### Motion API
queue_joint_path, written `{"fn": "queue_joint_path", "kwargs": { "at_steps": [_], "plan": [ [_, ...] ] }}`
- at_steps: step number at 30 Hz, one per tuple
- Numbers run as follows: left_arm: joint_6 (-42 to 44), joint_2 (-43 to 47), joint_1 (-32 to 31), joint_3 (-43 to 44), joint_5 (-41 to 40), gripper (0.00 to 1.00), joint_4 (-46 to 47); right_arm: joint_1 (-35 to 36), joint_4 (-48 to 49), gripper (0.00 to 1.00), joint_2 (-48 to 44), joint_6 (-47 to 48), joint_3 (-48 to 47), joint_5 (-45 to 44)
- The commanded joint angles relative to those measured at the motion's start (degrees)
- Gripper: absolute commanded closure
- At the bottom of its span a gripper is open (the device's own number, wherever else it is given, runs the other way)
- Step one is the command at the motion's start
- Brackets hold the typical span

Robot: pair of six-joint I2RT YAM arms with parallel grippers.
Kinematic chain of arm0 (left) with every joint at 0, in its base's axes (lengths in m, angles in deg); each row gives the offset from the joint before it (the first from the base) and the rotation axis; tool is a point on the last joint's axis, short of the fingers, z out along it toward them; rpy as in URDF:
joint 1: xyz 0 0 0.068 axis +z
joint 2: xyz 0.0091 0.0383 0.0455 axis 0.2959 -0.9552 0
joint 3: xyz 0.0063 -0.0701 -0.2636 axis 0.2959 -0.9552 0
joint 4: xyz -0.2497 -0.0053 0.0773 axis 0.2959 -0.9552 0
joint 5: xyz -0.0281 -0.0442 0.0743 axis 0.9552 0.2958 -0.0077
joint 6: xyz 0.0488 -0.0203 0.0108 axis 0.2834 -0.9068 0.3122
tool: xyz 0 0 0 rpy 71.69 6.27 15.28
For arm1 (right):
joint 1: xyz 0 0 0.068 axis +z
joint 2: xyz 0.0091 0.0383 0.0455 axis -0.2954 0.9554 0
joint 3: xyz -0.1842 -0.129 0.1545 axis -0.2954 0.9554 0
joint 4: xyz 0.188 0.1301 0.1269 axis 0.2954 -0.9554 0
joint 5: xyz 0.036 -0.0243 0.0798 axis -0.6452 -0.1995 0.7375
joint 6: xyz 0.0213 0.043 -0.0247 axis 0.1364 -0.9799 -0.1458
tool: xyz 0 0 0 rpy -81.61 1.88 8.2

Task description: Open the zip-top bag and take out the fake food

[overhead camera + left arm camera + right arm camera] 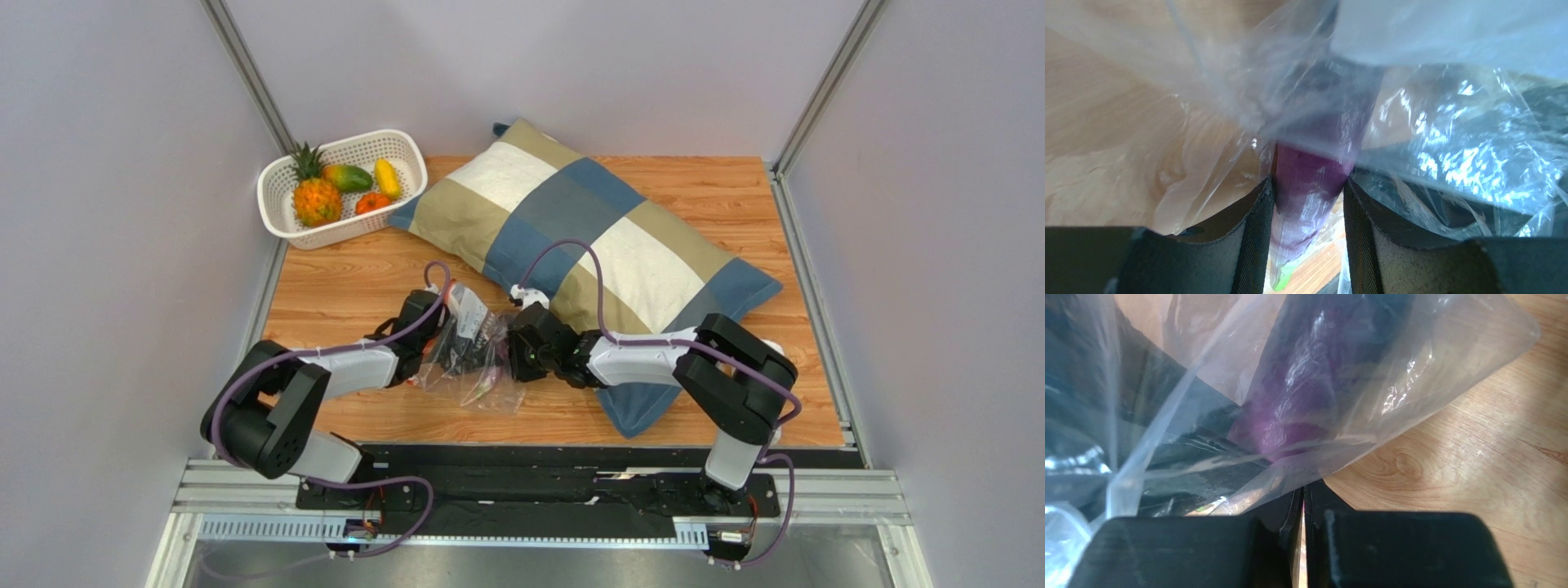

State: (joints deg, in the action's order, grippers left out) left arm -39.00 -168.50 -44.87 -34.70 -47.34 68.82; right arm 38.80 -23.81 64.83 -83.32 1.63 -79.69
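Your left gripper (1307,205) is the nearer one here; jaws apart w/ the eggplant (1315,168) sitting right between them, inside the zip-top bag (1438,349). Its long axis runs straight fwd along the jaws; green tip back toward the palm, fat end ahead. The right gripper (1304,505) is pinched together on the bag edge, so that's your anchor imo.

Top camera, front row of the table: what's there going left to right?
left arm → bag → right arm. Left out: pillow, which overlaps the row; basket, far back.
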Motion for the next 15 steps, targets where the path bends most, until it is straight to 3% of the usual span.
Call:
{"fn": "queue_joint_path", "kwargs": {
  "at_steps": [1,8,15],
  "plan": [
    [3.2,-1.5,-0.6,-1.1,2.3,0.51,5.0,-0.6,3.9,0.95,1.5,-1.3,-2.7,3.6],
    [3.7,-6.4,-1.8,0.4,0.3,0.51,3.6,-1.6,4.5,1.0,2.7,-3.0,-3.8,6.8],
    [1.1,-10.2,-2.0,0.0,-8.3,0.57,5.0,-1.8,-0.1,1.0,0.4,-2.5,-3.4,5.3]
  ]
}}
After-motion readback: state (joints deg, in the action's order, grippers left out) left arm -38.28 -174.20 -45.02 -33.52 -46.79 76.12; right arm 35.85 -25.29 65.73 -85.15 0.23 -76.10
